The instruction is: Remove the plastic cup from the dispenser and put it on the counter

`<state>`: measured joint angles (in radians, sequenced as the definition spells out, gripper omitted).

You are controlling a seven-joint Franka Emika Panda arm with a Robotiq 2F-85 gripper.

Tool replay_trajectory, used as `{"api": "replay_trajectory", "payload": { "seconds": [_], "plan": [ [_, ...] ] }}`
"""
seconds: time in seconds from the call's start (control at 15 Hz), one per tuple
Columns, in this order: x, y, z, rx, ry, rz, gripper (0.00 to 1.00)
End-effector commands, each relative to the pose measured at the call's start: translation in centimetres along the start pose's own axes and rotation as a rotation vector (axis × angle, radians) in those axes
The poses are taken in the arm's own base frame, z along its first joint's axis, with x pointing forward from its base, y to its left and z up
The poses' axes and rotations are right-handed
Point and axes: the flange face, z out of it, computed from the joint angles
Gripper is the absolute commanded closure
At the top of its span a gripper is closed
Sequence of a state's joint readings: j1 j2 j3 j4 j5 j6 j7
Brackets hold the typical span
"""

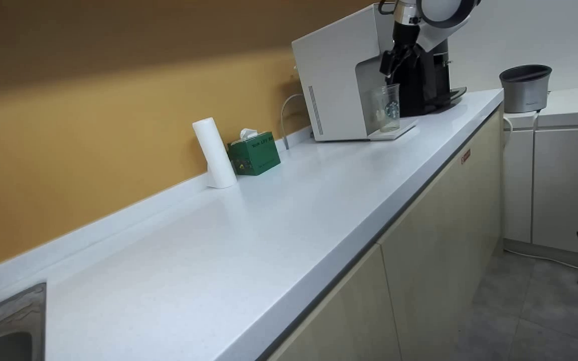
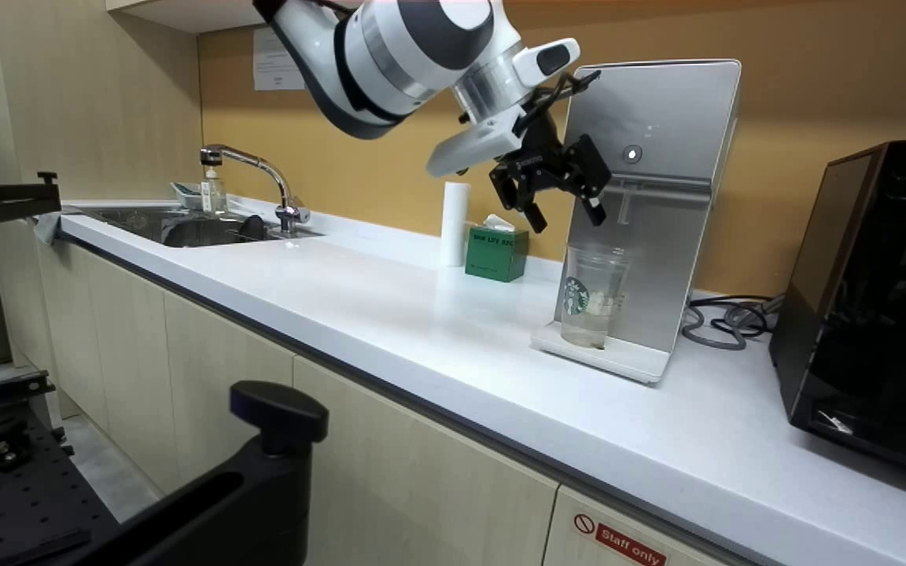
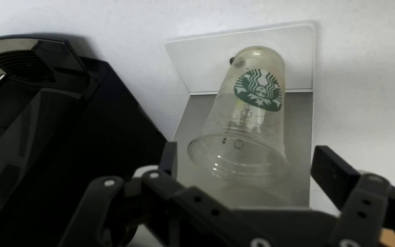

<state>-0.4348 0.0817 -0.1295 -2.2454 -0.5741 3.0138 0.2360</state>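
Note:
The clear plastic cup [image 2: 593, 295] with a green logo stands upright on the base plate of the dispenser [image 2: 657, 126], below its spout. In an exterior view the dispenser's white side panel [image 1: 336, 85] shows, with the cup [image 1: 386, 108] at its front. My gripper [image 2: 568, 218] is open and empty, above the cup and apart from it, in front of the dispenser. In the wrist view the cup's [image 3: 252, 113] rim lies between the two spread fingers [image 3: 247, 164], farther off than the fingertips. The white counter [image 1: 269, 220] runs alongside.
A black machine [image 2: 878, 299] stands beside the dispenser; it also shows in the wrist view [image 3: 115, 113]. A green tissue box [image 2: 494, 253] and a white roll [image 2: 454, 224] stand by the backsplash. A sink [image 2: 130, 216] is at the counter's far end. Cables [image 2: 724, 318] lie behind the dispenser.

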Motion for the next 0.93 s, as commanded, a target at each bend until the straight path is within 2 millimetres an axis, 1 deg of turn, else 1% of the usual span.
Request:
{"api": "replay_trajectory", "payload": {
  "seconds": [0.0,0.4,0.6,0.87],
  "plan": [
    [1.4,-0.2,1.5,0.001,0.047,0.033,0.0],
    [2.0,-2.4,2.1,0.051,0.127,-0.048,0.0],
    [1.7,-3.5,2.6,0.07,0.124,-0.058,0.0],
    [1.4,-4.3,3.3,0.08,0.118,-0.073,0.0]
  ]
}}
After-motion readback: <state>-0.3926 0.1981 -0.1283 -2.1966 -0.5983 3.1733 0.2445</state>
